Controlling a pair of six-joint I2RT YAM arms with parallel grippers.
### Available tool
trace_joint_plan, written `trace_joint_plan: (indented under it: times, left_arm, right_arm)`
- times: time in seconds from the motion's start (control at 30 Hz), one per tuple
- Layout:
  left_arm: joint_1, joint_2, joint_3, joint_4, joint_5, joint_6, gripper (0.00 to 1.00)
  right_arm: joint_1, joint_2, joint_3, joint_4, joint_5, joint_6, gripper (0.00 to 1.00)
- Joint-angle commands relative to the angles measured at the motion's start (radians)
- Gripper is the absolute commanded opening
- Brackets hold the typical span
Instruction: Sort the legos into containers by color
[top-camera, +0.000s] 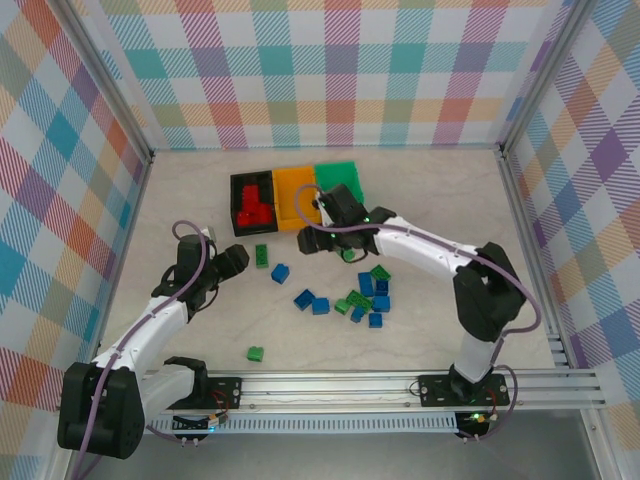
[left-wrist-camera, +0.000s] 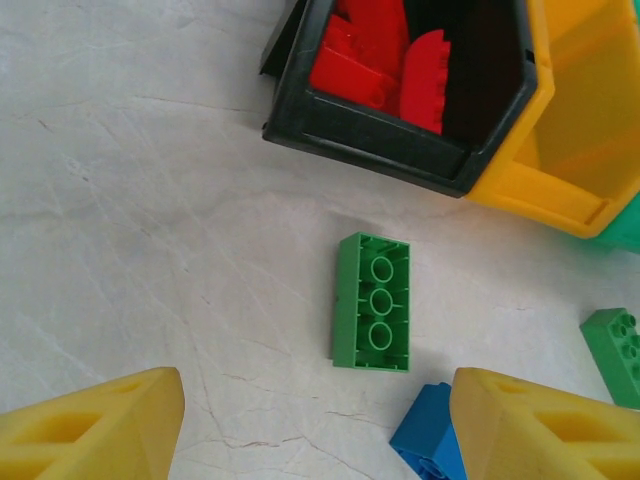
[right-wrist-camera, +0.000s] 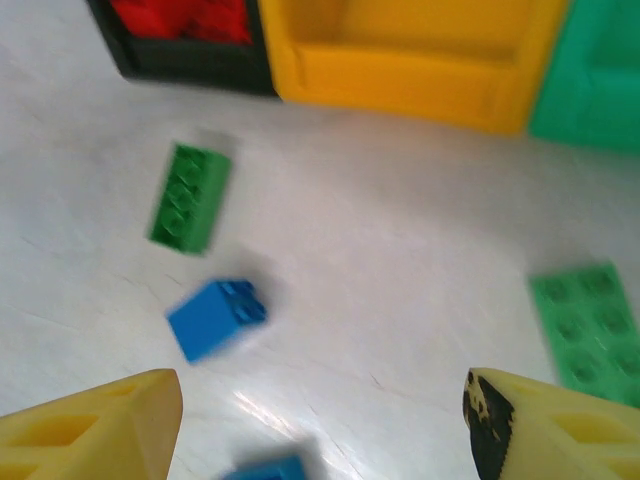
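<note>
Red legos (top-camera: 253, 203) lie in the black container (top-camera: 238, 183), beside the orange container (top-camera: 295, 190) and the green container (top-camera: 338, 175). My left gripper (top-camera: 238, 261) (left-wrist-camera: 318, 392) is open and holds nothing, low over the table. Just ahead of it lies a green lego (left-wrist-camera: 374, 301) on its back, and a blue lego (left-wrist-camera: 428, 446) lies beyond its right finger (left-wrist-camera: 545, 425). My right gripper (top-camera: 322, 208) (right-wrist-camera: 322, 392) is open and holds nothing, above the table in front of the bins. Below it, blurred, are a green lego (right-wrist-camera: 190, 196), a blue lego (right-wrist-camera: 215, 318) and a flat green lego (right-wrist-camera: 588, 325).
A cluster of blue and green legos (top-camera: 362, 297) lies at mid-table right. One green lego (top-camera: 256, 353) sits alone near the front rail (top-camera: 400, 380). Checked walls close off the back and both sides.
</note>
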Motion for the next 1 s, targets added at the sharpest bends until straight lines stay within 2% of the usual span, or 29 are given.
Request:
trace_joint_plan:
  times: [0.0, 0.07, 0.2, 0.33, 0.43, 0.53, 0.77, 0.83, 0.97]
  left_arm:
    - [0.009, 0.007, -0.01, 0.037, 0.058, 0.007, 0.71]
    - [0.008, 0.005, -0.013, 0.044, 0.068, 0.009, 0.71]
    - [0.008, -0.03, -0.013, 0.007, -0.002, 0.029, 0.71]
    - [0.008, -0.089, -0.027, -0.016, -0.026, 0.059, 0.71]
    - [0.008, -0.134, -0.032, -0.068, -0.072, 0.045, 0.72]
    - [0.008, -0.172, -0.038, -0.115, -0.066, 0.015, 0.72]
    - [0.001, -0.222, -0.078, -0.117, 0.038, -0.122, 0.72]
    - [-0.023, -0.222, -0.094, -0.096, 0.062, -0.159, 0.72]
    - [-0.101, -0.202, -0.089, -0.121, 0.032, -0.184, 0.72]
  right_arm:
    - [-0.006, -0.133, -0.123, 0.071, 0.098, -0.04, 0.75]
    - [-0.018, -0.195, -0.199, 0.089, 0.128, -0.043, 0.75]
    - [-0.047, -0.293, -0.342, 0.157, 0.152, -0.041, 0.75]
    - [-0.068, -0.335, -0.453, 0.25, 0.159, -0.036, 0.76]
    - [-0.068, -0.327, -0.48, 0.284, 0.171, -0.061, 0.76]
    - [-0.069, -0.325, -0.501, 0.307, 0.173, -0.061, 0.77]
    - [-0.071, -0.32, -0.54, 0.354, 0.16, -0.036, 0.79]
    - [-0.072, -0.319, -0.536, 0.35, 0.165, -0.03, 0.79]
    - [-0.072, -0.31, -0.536, 0.359, 0.149, -0.022, 0.79]
